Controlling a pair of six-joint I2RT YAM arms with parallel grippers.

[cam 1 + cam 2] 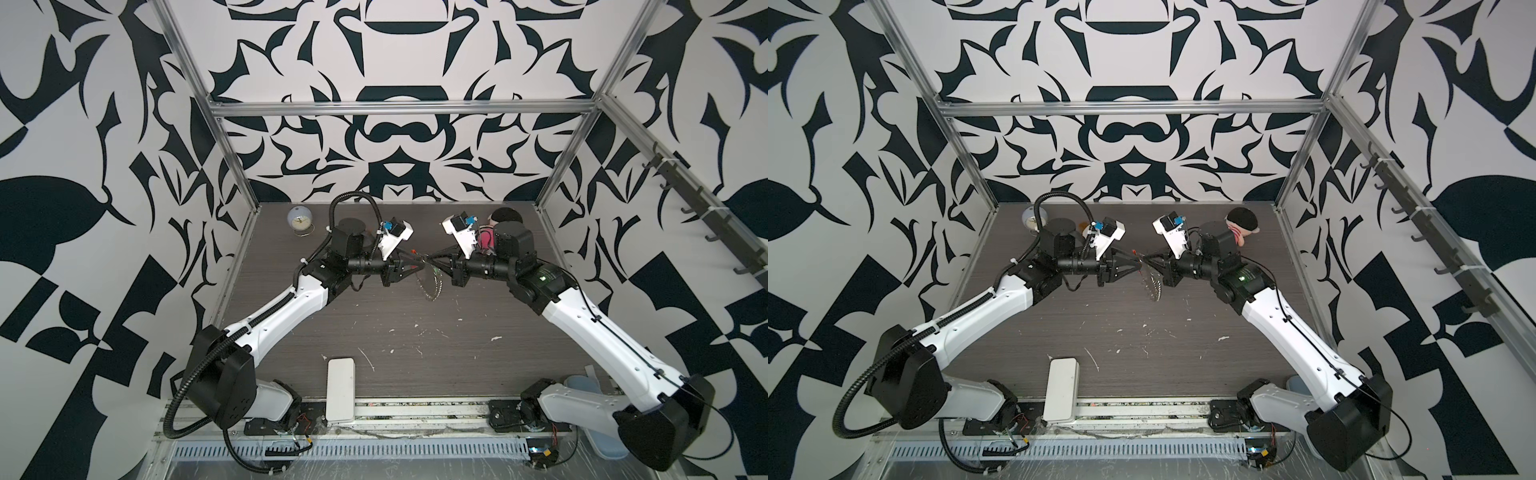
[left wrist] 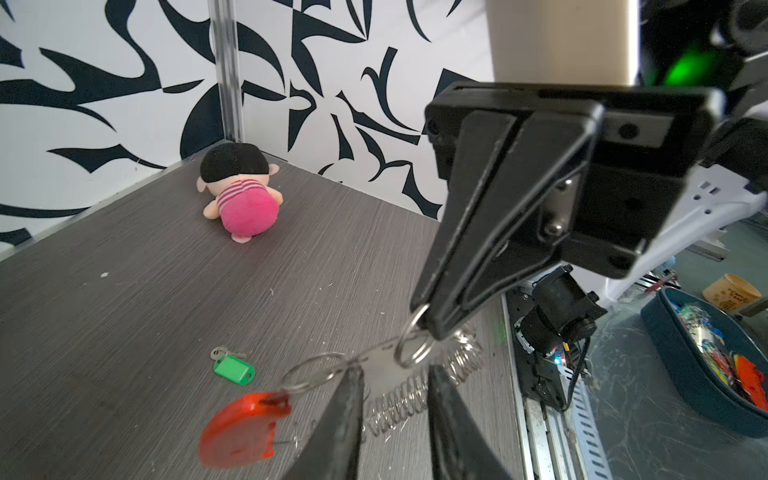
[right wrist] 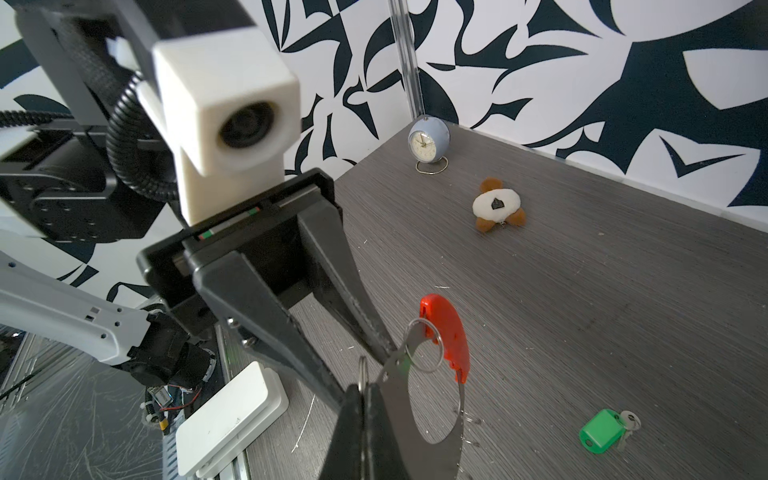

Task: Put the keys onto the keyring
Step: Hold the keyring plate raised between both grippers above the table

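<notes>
1. Right claw (image 3: 365, 390) fills the foreground of its own wrist view. Its fingers are pressed tight together, pinching one silver split ring of the keyring (image 2: 386, 365) right at the tips.
2. Left claw (image 2: 395, 374) faces it from the opposite side, tip to tip. Its fingers (image 2: 343, 415) stand partly apart, one on each side of the keyring's flat metal band. One fingertip touches the band, but I cannot tell whether the pair actually pinches it.
3. Look at that keyring, hanging in the air between the two claws, clear of the desk (image 1: 415, 345). It has a curved flat band, a wire coil drooping beneath, split rings, and a red-orange tag (image 3: 446, 332) dangling from one ring.
4. Over to the key (image 3: 602, 434): a green plastic tag and a small silvery blade on its own little ring. It lies flat on the desk, lower than the keyring and well apart from it.
5. Beyond the keyring, toward the back wall, a pale blue clock (image 1: 300, 219) stands on the left arm's side. A pink-bodied doll (image 2: 245, 199) lies on the right arm's side.
6. White-and-brown plush toy (image 3: 498, 205) lies near the clock, on the side facing the keyring.
7. White box (image 1: 340, 388) sits on the keyring's near side, at the desk's front edge.
</notes>
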